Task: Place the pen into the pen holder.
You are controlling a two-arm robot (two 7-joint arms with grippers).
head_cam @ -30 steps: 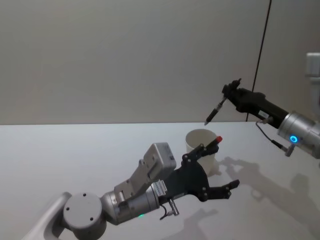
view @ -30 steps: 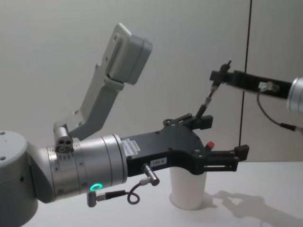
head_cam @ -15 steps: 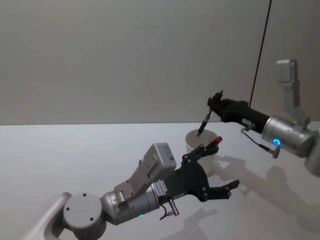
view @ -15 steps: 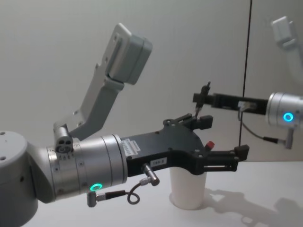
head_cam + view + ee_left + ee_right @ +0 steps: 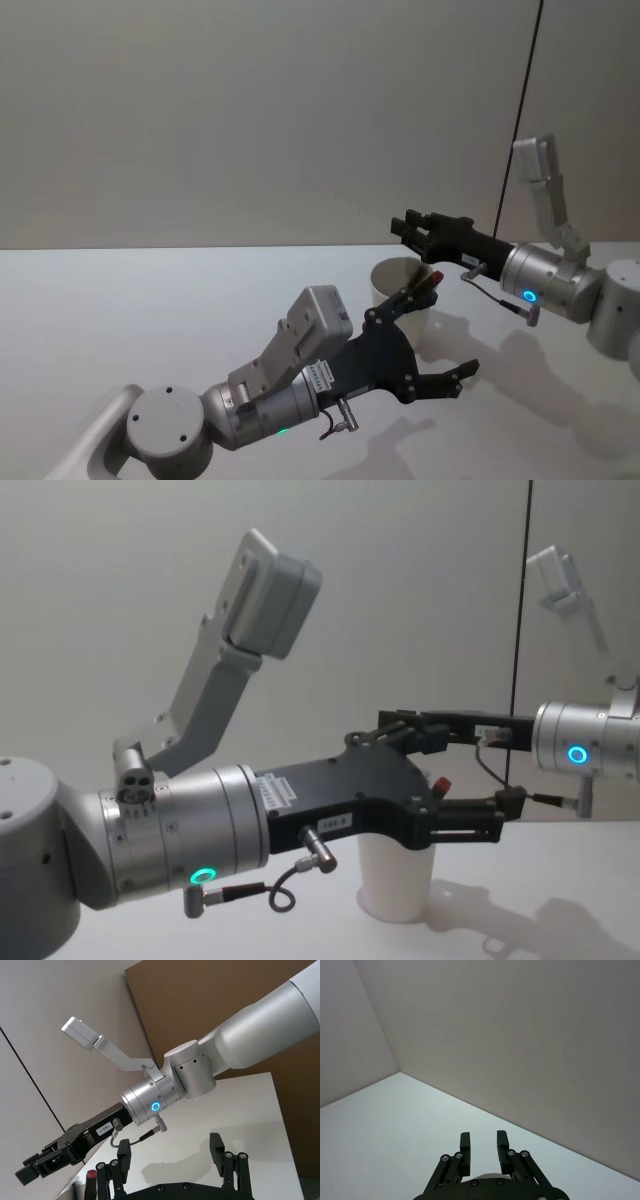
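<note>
The right hand [image 5: 412, 228] hangs level just above the mouth of the pen holder [image 5: 396, 281], its fingers [image 5: 465, 1143] a narrow gap apart with nothing pinched between them, as the right wrist view shows plainly. And there is another item's red cap [image 5: 438, 275] poking up at the cup's rim on the robot's right side, tilted against the edge, the rest of it apparently down inside, though the left arm hides much of the cup wall. From the chest view the red cap [image 5: 442, 783] sits just above the white pen holder [image 5: 396, 878], which stands upright on the surface [image 5: 120, 320]. The left hand [image 5: 425, 345] is parked low in front of the cup, fingers spread wide, gripping nothing; in the left wrist view its own finger [image 5: 217, 1146] frames the right arm reaching across. So by the look of it the drop is made: pen in the holder, right hand empty. What seems left is only for the right arm to draw clear without clipping the cap or nudging the light paper cup over.
</note>
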